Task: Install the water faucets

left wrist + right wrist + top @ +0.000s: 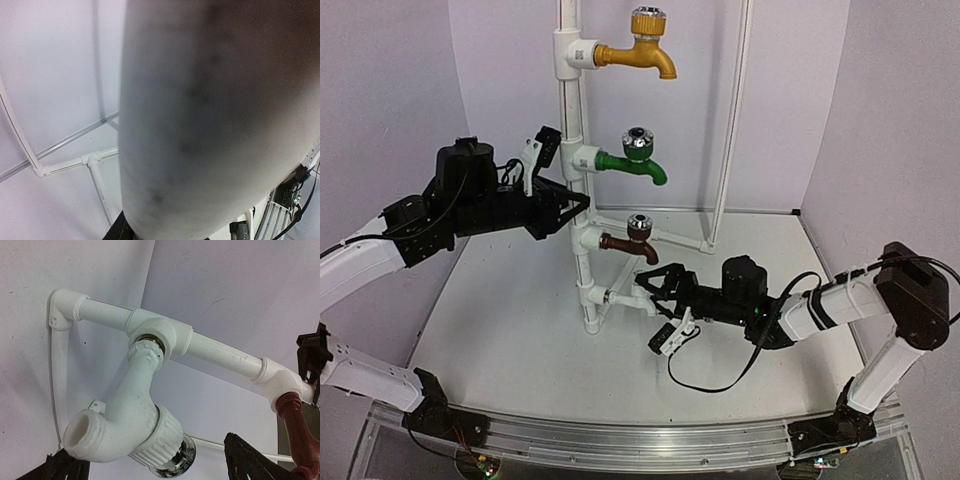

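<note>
- We see the left gripper (578,203) clenched on the upright pipe (572,110), between the tee holding the green faucet (636,160) and the one holding the brown faucet (629,240).
- In the left wrist view the pipe is a blurred white mass covering the middle and right of the frame, so we can read no detail there.
- The right gripper (648,292) is low over the table (510,330), with its jaws spread wide and grasping nothing.
- In the right wrist view its dark fingers (247,460) stand on either side of the white faucet (132,410), apart from it.
- The white faucet sits with its inlet in the mouth of the lowest tee (162,337). A brass-coloured ring shows at the joint. The open spout faces the wrist camera, and the chrome knob top lies at the bottom edge.
- We cannot tell how far in the thread is.
- The yellow faucet (642,48) is on the top tee. Yellow, green and brown all stick out to the right.
</note>
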